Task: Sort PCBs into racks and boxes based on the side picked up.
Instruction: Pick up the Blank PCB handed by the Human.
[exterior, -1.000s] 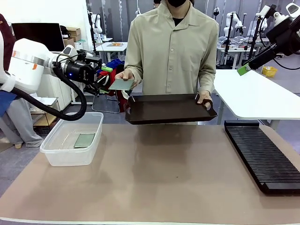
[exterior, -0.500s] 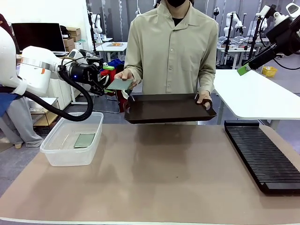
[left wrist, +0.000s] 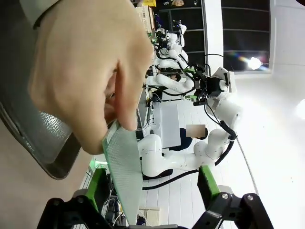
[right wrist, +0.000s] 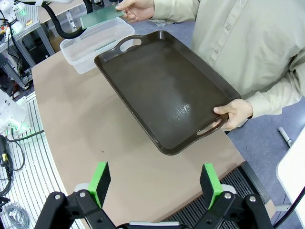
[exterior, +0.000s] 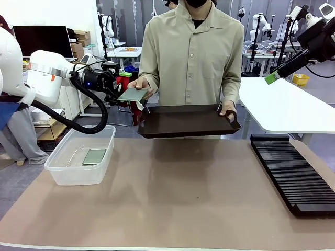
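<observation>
- Left gripper (left wrist: 152, 186) gapes wide, holding nothing.
- PCB (left wrist: 123, 167), pinched in a hand (left wrist: 81, 71), sits edge-on between its fingers (left wrist: 97, 188).
- Probably light, stiff, slick: clamp its free edge, clear of the hand.

We can read no text, label, brand, number or sign in any of these views. The small orange mark (exterior: 53, 78) on the white shell of the left arm (exterior: 44, 83) is too small for us to make out.
</observation>
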Tool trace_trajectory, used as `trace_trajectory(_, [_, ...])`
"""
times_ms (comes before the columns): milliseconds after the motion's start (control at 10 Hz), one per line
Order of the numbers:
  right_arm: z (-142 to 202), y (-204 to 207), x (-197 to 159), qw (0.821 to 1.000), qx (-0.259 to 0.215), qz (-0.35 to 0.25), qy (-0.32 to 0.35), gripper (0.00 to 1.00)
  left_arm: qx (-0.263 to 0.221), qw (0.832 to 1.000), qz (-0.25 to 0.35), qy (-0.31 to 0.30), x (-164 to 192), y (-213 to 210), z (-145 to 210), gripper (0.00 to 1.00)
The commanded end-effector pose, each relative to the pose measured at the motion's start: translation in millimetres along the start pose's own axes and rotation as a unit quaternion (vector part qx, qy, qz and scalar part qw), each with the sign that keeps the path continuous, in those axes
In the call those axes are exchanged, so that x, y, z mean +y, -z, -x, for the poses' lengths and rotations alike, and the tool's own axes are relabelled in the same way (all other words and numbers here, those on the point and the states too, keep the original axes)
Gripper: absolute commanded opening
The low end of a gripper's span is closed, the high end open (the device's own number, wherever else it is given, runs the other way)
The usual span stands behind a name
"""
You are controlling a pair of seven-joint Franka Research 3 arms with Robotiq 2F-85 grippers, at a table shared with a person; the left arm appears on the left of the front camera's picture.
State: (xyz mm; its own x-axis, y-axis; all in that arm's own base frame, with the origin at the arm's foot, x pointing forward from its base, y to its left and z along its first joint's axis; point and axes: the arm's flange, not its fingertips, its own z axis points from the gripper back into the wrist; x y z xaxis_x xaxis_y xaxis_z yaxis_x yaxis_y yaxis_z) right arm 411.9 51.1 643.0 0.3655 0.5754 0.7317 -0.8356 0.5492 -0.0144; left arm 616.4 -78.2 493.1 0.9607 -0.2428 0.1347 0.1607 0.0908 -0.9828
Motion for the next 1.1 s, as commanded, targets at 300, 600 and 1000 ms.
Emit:
trace_trajectory(300, [0.4,1.8,0.0,1.000,-0.004,-0.002,0.000,1.00,-0.006,1.000,0.005,-0.002,1.0,0.1,3.7,0.43])
trace_trajectory(600, [0.4,1.8,0.0,1.000,-0.004,-0.002,0.000,1.00,-0.017,1.000,0.013,-0.006,3.0,-4.5,6.6,0.00])
trace_trajectory(1000, [0.4,1.8,0.0,1.000,-0.004,-0.002,0.000,1.00,-0.009,1.000,0.015,-0.013,5.1,-3.0,8.0,0.00])
